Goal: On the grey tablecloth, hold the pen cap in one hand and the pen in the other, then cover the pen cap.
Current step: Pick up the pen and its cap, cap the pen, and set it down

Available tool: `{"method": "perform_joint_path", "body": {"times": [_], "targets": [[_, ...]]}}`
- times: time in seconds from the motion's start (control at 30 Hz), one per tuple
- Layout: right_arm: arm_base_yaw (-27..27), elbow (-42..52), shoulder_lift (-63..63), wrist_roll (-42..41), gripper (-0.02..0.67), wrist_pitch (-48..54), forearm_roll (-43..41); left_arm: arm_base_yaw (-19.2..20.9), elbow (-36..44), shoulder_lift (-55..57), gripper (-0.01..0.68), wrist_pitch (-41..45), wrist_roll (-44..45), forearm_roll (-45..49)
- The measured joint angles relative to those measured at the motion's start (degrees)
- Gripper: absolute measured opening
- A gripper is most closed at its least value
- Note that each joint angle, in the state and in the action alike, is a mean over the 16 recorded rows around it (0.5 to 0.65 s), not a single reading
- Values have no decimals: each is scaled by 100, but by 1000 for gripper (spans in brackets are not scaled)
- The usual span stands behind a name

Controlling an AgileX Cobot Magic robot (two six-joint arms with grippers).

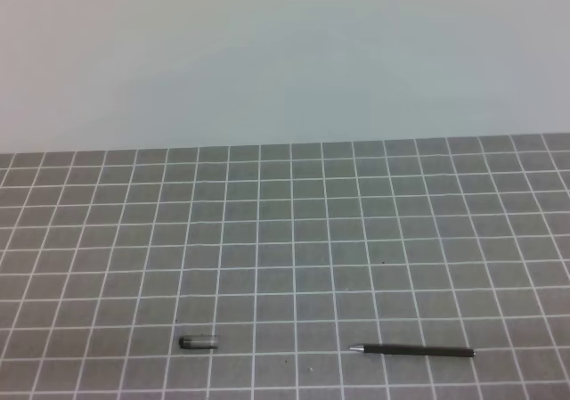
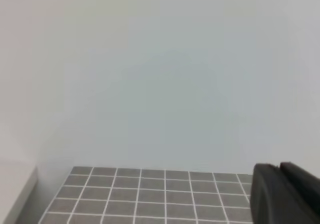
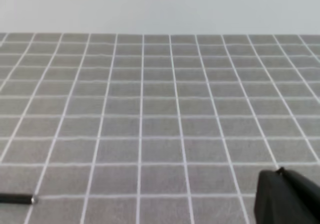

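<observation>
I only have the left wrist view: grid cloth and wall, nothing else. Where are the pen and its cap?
Observer: In the high view the pen cap lies on the grey tablecloth, near front, left of centre.
Operator: And the pen?
Observer: The pen lies right of the cap, apart from it, silvery tip pointing toward the cap.
Operator: Is anything holding either one?
Observer: No; both lie free, and no claw shows in the high view.

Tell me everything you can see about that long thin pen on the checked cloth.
The pen is a slim black stick with a small silvery tip pointing left. It is uncapped and lies flat, nearly level across the high view, near the front edge of the grey tablecloth. Nothing touches it but the cloth; the pen cap lies apart to its left.
</observation>
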Motion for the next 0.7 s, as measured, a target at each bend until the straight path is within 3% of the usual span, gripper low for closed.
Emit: {"method": "perform_joint_path", "body": {"times": [0.7], "targets": [[0, 4, 0, 1, 3, -2475, 0, 0, 0, 0, 0, -1541, 289, -31]]}}
